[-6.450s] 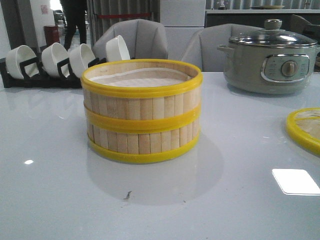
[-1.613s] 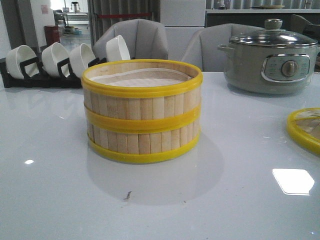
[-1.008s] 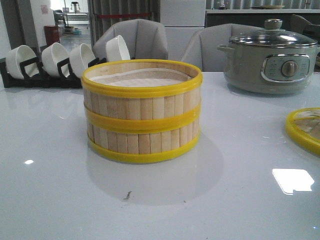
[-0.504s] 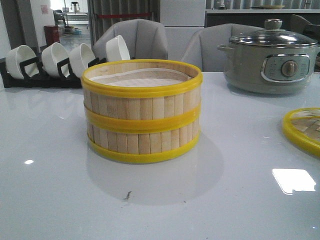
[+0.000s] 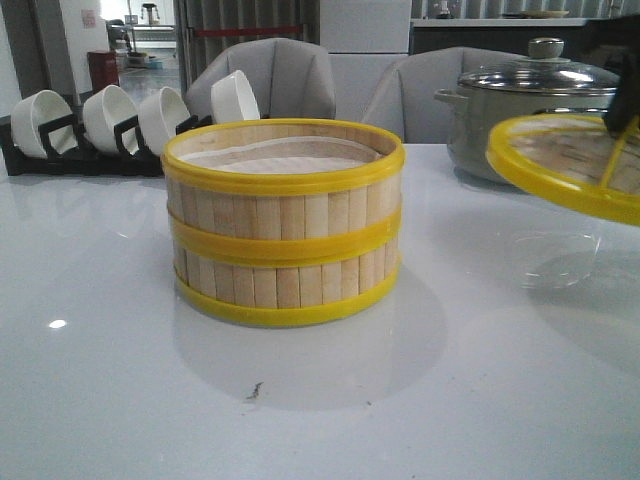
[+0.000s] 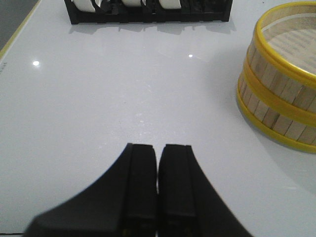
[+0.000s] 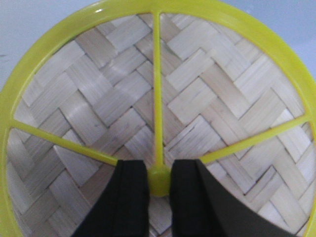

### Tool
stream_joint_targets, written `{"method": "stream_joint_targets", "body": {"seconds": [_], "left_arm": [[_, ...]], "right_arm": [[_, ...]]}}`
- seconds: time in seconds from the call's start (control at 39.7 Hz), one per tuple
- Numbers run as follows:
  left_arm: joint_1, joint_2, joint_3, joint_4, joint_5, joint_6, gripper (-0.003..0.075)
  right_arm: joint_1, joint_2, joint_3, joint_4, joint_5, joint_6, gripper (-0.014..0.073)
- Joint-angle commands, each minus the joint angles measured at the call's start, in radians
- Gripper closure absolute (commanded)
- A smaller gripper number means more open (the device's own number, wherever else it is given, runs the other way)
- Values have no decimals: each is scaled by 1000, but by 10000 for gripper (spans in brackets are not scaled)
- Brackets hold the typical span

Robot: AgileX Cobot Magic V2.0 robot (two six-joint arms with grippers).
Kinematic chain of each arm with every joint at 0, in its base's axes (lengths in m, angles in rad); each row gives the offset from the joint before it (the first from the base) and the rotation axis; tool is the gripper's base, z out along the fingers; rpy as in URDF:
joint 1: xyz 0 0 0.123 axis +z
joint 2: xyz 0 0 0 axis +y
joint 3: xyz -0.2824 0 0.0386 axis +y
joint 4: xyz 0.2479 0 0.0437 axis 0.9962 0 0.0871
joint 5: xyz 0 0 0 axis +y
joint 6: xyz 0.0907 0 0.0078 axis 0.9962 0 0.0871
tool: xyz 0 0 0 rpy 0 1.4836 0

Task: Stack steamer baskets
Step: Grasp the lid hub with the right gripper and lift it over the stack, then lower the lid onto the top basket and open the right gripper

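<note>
Right gripper has lifted the woven lid off the table

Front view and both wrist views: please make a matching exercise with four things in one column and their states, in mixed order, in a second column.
Things:
1. steamer baskets
2. woven lid
3. white bowls
4. left end effector

States:
A. shut on nothing, above bare table
B. held by its knob, lifted off the table
C. stacked in two tiers on the table
D. standing on edge in a black rack

Pairs: 1-C, 2-B, 3-D, 4-A
</note>
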Motion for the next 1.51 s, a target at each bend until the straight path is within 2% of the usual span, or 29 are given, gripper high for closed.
{"method": "stream_joint_targets", "body": {"seconds": [0.0,0.35,0.6,0.73,0.93,1.49], "left_arm": [[-6,1,-29,-5,-78,-7,636],[-6,1,-29,-5,-78,-7,636],[-6,1,-29,-5,-78,-7,636],[-6,1,-29,-5,-78,-7,636],[-6,1,-29,-5,-78,-7,636],[-6,1,-29,-5,-78,-7,636]], "right_arm": [[76,-58,-134,-2,55,-9,565],[404,42,-464,-2,157,-9,565],[551,259,-749,-7,294,-9,565],[575,329,-828,-47,346,-9,565],[580,370,-845,-125,352,10,565],[578,392,-845,-125,300,10,565]]}}
